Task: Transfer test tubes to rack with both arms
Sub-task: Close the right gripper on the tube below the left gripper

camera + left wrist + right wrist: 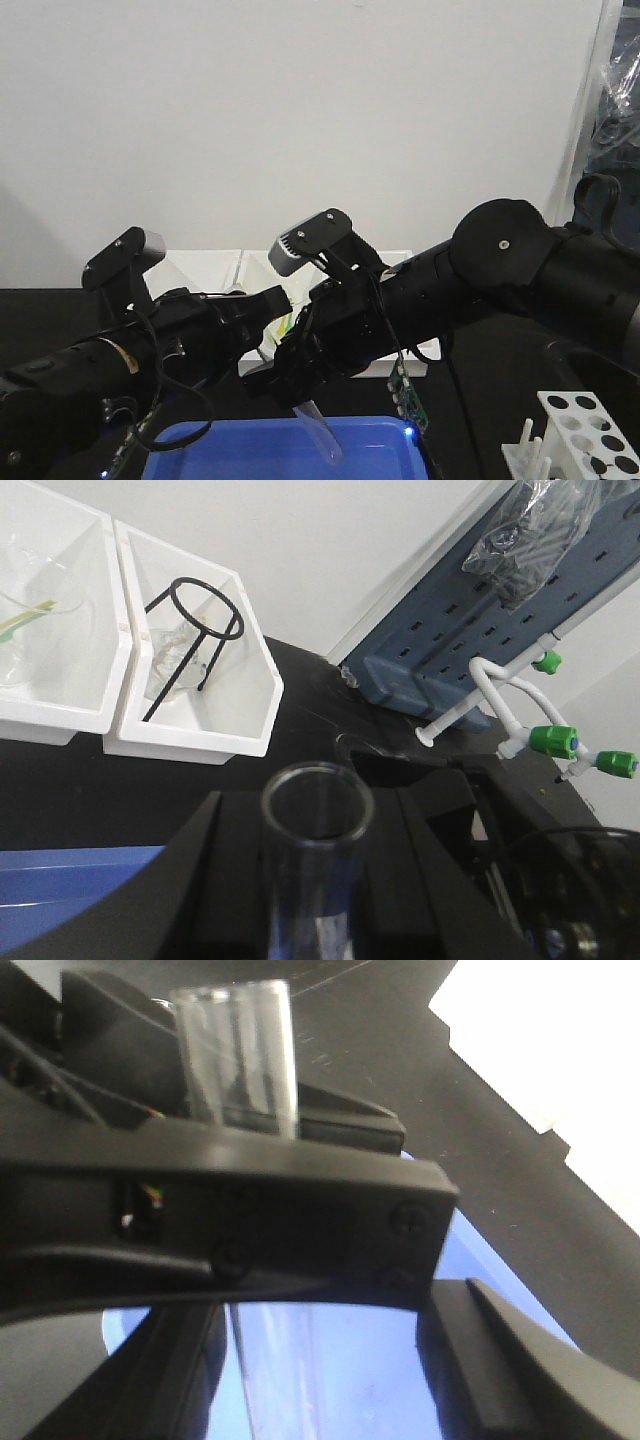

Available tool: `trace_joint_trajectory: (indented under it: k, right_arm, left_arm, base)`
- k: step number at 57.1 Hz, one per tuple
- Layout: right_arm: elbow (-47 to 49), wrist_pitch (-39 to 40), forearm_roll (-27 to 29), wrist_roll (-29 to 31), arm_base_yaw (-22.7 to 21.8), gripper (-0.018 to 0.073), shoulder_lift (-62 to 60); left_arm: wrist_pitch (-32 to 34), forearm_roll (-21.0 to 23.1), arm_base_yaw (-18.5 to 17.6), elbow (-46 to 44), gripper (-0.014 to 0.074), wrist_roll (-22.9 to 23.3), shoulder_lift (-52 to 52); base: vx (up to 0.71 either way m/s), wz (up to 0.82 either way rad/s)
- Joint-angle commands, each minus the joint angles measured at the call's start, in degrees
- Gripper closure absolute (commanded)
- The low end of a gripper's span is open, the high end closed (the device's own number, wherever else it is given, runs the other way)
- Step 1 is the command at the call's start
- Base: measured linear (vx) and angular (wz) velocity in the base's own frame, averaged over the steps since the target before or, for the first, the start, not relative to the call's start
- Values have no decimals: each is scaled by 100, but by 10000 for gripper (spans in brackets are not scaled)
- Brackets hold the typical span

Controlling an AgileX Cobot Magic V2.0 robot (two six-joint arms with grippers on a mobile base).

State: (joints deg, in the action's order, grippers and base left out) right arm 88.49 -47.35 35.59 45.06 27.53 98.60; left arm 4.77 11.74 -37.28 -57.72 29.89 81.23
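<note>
Tube (320, 432), likely light, slick and brittle, sits between left fingers (225, 880) and right fingers (500, 1360); the left pair is clenched. Grip below rim; rack (590, 425) at 4 o'clock.

I'm running this rig in a lab. On the left wrist camera, white bins (190, 742) at ten o'clock hold clear glassware (178, 652) and a black wire tripod (205, 605). At two o'clock a blue pegboard (470, 630) carries white tubing (490, 685) with green-capped fittings (555, 742). A glass test tube (318, 815) stands at six o'clock. On the front camera, a white holed rack (590, 430) sits at five o'clock on the black bench (490, 420).
</note>
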Motion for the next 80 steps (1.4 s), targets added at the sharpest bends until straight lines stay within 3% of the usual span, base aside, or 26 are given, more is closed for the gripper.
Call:
trace_joint_trajectory:
  k: [1,17,25,50,58,80]
  right_arm:
    - [207,231,226,41,-16,109,-280]
    - [207,36,248,41,-16,278,-280]
    - [207,10,559,41,-16,354,-280]
    - [207,62,665,56,-16,532,-280]
    - [207,90,658,56,-16,575,-280]
    - [207,135,658,26,-16,569,-272]
  left_arm:
    - [447,37,-26,-211,596,42,-218]
    - [436,37,-26,-211,596,42,-218]
    - [435,41,-26,-211,596,42,-218]
    - [447,42,-26,-211,595,42,-218]
    - [440,42,-26,-211,595,42,-218]
    - [551,42,-26,-211,573,42,-218]
  base:
    - [0,0]
    - [0,0]
    - [0,0]
    - [0,0]
    - [0,0]
    - [0,0]
